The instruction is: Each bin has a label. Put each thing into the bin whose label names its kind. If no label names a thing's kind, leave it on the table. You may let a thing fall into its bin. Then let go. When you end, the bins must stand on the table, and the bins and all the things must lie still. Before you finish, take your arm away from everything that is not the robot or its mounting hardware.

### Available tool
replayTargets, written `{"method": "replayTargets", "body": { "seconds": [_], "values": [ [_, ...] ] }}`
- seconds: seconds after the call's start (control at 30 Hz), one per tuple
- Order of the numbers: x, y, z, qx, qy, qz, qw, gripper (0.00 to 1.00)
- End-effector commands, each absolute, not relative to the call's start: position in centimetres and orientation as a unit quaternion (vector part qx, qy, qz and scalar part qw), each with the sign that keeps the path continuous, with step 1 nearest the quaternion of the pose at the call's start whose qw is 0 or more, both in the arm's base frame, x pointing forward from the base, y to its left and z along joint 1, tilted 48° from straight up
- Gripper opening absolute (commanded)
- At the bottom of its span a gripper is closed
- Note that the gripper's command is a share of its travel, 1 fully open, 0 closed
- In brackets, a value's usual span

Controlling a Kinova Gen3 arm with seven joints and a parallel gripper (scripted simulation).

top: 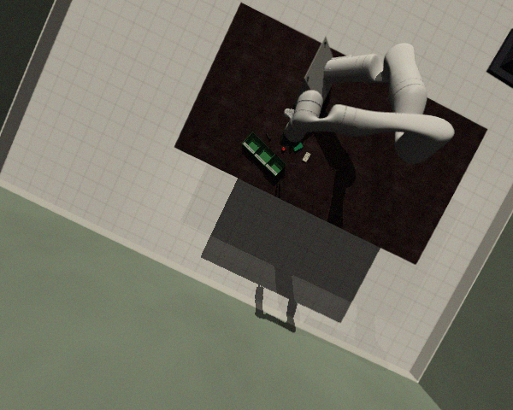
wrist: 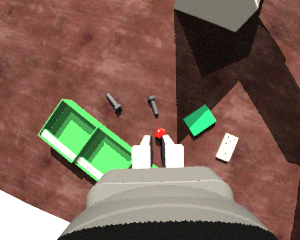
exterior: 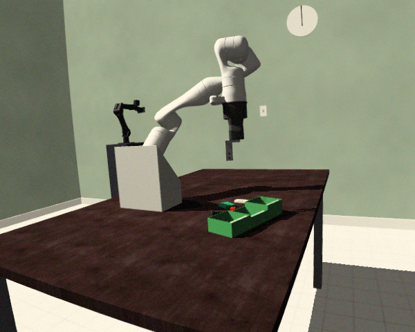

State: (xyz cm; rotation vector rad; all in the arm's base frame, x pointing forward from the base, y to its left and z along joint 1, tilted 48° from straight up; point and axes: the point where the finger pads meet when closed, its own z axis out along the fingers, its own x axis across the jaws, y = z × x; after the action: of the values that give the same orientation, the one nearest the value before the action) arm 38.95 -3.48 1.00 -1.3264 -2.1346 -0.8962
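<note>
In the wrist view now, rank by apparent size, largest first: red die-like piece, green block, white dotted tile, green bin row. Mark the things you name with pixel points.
1. Green bin row [top: 271, 155] [exterior: 220, 229] [wrist: 98, 131], partly hidden by the gripper [exterior: 229, 159] [wrist: 156, 146]
2. Green block [top: 297, 147] [exterior: 226, 205] [wrist: 200, 120]
3. White dotted tile [top: 306, 156] [exterior: 241, 200] [wrist: 227, 147]
4. Red die-like piece [top: 283, 149] [exterior: 232, 208] [wrist: 160, 132]

And we can't read a single word or number here! We're looking at the green bins [top: 271, 154] [exterior: 257, 216] [wrist: 97, 131], and there are the pale label strips [top: 249, 147] [exterior: 239, 218] [wrist: 60, 145], one along each of the three compartments from the top; the writing is too small and blurred for us. Over to the white tile [top: 306, 156] [exterior: 241, 200] [wrist: 227, 147], apart from the bins on the table [top: 221, 88] [exterior: 128, 257] [wrist: 80, 55]: dark dots on its face, too fine for us to count. And high above the bins, on the wall, a clock [exterior: 301, 20], its face giving us no legible numerals.
</note>
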Motion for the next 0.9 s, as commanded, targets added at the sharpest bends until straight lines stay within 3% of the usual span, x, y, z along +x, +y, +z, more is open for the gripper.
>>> {"method": "replayTargets", "body": {
  "seconds": [0.0,0.73,0.87],
  "values": [
    [39.3,-4.2,-1.8,-0.431,-0.806,-0.343,0.217,0.31],
    [45.2,-6.5,-17.2,0.008,-0.914,-0.405,0.026,0.31],
    [45.2,-6.5,-17.3,0.053,-0.913,-0.406,0.005,0.31]
  ]
}}
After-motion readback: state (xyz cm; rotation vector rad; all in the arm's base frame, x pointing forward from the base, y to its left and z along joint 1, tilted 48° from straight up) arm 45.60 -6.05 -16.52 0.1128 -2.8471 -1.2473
